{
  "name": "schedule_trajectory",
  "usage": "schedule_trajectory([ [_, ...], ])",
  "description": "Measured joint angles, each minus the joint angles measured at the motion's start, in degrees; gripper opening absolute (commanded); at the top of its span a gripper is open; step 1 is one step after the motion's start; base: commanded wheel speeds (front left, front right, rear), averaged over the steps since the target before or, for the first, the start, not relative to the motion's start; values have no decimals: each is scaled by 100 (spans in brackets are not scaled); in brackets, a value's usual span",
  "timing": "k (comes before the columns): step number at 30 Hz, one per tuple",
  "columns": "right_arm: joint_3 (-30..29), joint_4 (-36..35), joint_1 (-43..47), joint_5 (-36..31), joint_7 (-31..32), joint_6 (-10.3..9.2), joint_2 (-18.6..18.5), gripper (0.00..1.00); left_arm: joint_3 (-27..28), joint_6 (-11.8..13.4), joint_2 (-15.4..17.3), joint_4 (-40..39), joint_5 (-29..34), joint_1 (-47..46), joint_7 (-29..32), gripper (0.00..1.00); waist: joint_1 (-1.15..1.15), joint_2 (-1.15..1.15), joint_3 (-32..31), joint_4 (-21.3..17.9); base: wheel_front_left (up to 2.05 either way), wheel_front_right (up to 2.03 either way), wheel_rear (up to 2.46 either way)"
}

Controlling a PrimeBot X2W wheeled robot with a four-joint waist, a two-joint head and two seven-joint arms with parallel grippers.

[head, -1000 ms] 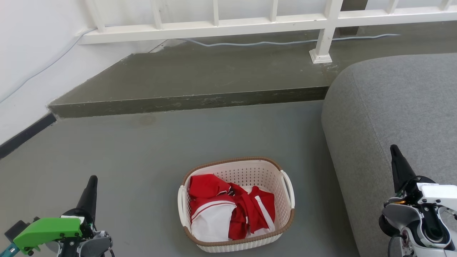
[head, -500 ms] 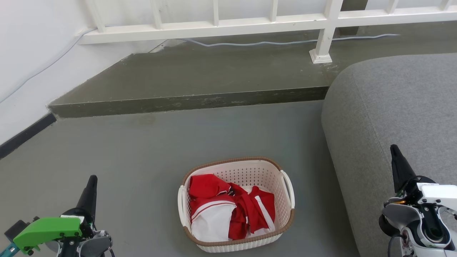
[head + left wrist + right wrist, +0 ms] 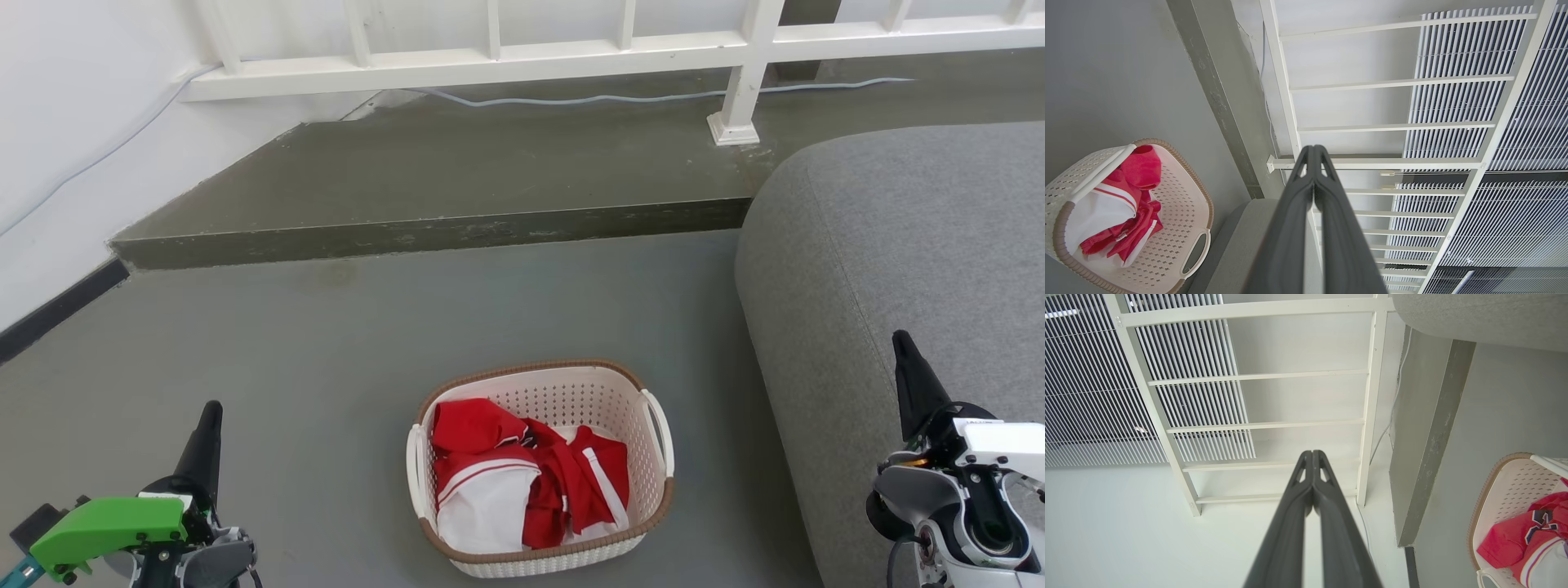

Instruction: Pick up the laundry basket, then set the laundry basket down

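The laundry basket (image 3: 571, 392), cream-white and perforated with a brown woven rim and white loop handles, stands on the grey floor in front of me, holding red and white clothes. It also appears at the lower left of the left wrist view (image 3: 1184, 212) and at the right edge of the right wrist view (image 3: 1498, 490). My left gripper (image 3: 212, 408) hangs shut at the lower left, well to the left of the basket. My right gripper (image 3: 900, 339) is shut at the lower right, over the sofa's edge. In both wrist views the fingertips (image 3: 1314, 149) (image 3: 1312, 453) meet with nothing between them.
A grey sofa (image 3: 898, 245) fills the right side, close to the basket's right handle. A raised concrete step (image 3: 449, 229) runs across behind the basket, with a white railing (image 3: 490, 57) and a cable (image 3: 571, 100) on it. A white wall (image 3: 65, 122) stands at the left.
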Motion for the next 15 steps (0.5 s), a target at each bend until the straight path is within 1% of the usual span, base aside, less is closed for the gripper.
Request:
schedule_trajectory([
  [15,0,-2,0,0,0,0,0,0,5,0,0,5,0,-2,26,0,0,0,0,0,0,0,0],
])
